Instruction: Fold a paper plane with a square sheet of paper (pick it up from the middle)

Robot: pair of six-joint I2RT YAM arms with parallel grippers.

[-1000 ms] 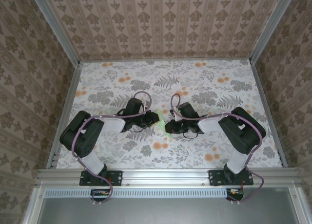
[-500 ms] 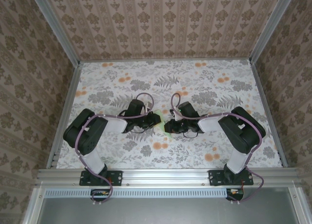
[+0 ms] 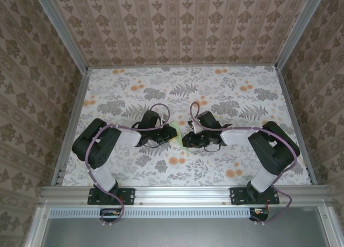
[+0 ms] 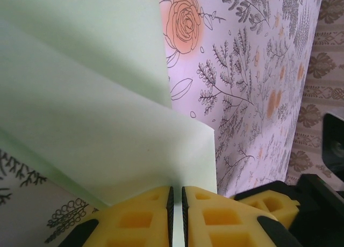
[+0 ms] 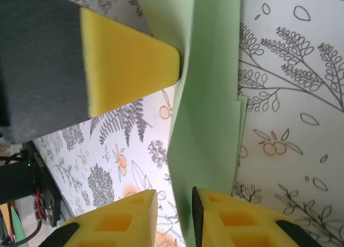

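Top external view shows both arms reaching inward over the flowered table, their wrists meeting near its middle, a little toward the near edge. Between them a small piece of pale green is visible, the sheet of paper, mostly covered by the two heads. The left gripper points to the right and the right gripper points to the left, so their tips are just beside each other. From the left wrist camera, the yellow fingers of the left gripper stand together with only a thin line between them, and the paper lies under both fingertips: this gripper is pressing down on the sheet of paper. The paper there is folded, one layer lying over another, and one corner points to the right above the table. From the right wrist camera, the yellow fingers of the right gripper stand a little apart, and the paper runs down into the gap between them without being pressed. In the same view one yellow finger of the left gripper comes from the upper left, and its tip touches the upper part of the paper. The paper there is bent along its length, and a second layer shows at its right edge.
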